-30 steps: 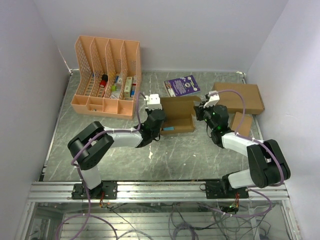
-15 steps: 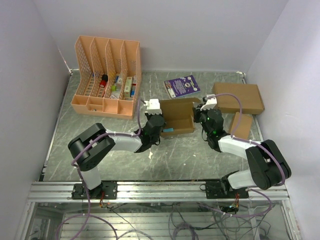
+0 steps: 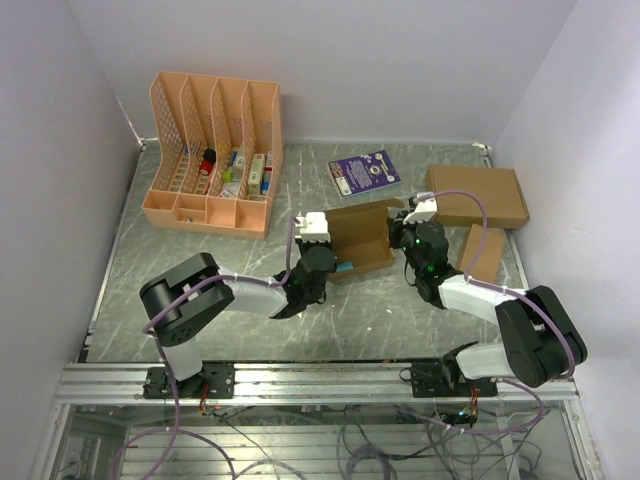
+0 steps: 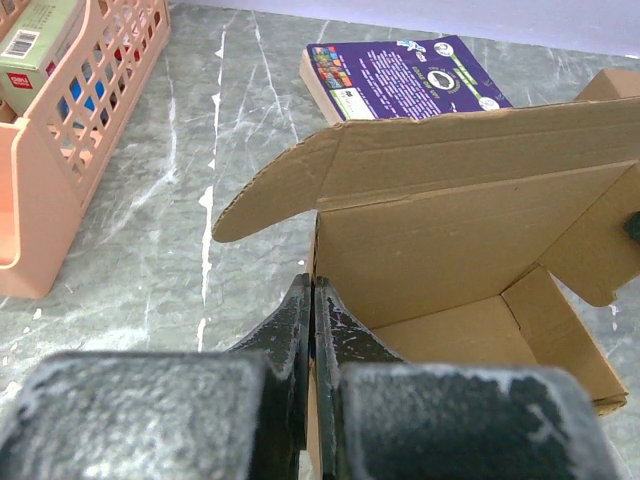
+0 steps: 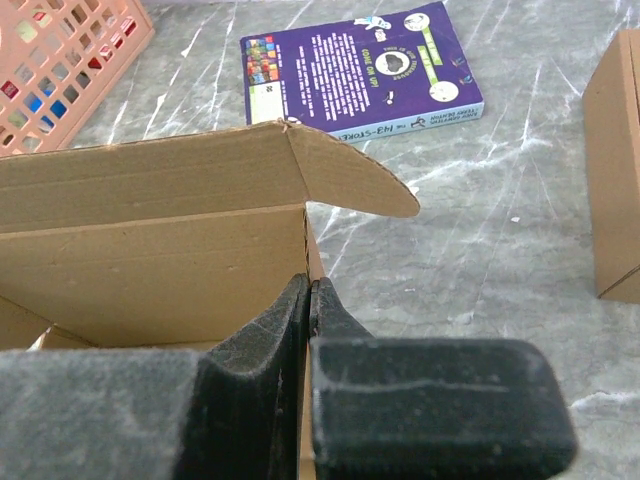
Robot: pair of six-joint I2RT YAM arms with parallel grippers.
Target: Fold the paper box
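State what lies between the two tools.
The open paper box spans that stretch, clearest in the top view; left tool and right tool each pinch one side wall.

Paper box: plain brown corrugated cardboard, partly erected, open on top. The rear lid panel stands upright, with a rounded ear flap at each end. Side walls are raised and the floor is visible inside. It sits mid-table, its left wall pinched by the left end effector and its right wall by the right end effector.
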